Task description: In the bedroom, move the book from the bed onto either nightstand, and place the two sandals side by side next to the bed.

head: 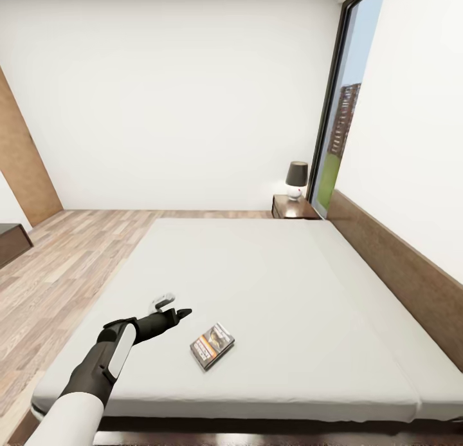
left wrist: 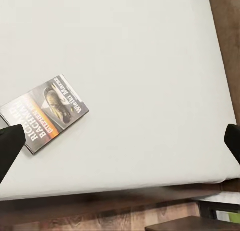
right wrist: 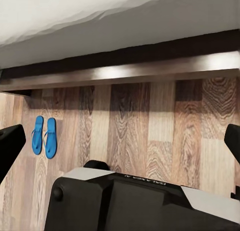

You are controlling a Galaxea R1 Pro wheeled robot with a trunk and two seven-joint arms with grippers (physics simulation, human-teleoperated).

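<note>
My left gripper hovers over the near part of the bed, its 2 fingers spread wide apart and holding nothing; in the left wrist view the dark fingertips sit at opposite edges of the frame. The book lies flat on the pale mattress, just beside that gripper and near the bed's side edge, cover up, apart from my fingers.

I judge it a light, thin paperback: stiff enough to lift by 1 edge, but likely to flex and droop if pinched at a corner. Lying flush on a soft mattress, it leaves little room under it, so I would press 1 finger into the bedding along a long edge and close across the thickness near the spine, where it is stiffest. The glossy cover may slip.

The nightstand stands at the far corner beside the headboard, with a lamp on it, well apart from the book.

My right gripper also stands wide open and empty, over the wood floor, where the 2 sandals already lie side by side near the bed frame.
</note>
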